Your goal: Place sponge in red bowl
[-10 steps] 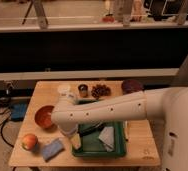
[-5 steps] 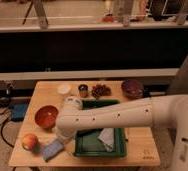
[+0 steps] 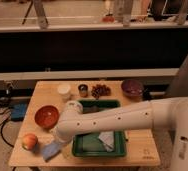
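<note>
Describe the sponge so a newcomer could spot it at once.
On the wooden table, look at the near left corner, left of the green tray. The sponge lies flat there, right by the gripper at the tip of the white arm. It is a blue-grey pad, unlike the round orange fruit beside it and the red bowl behind.
</note>
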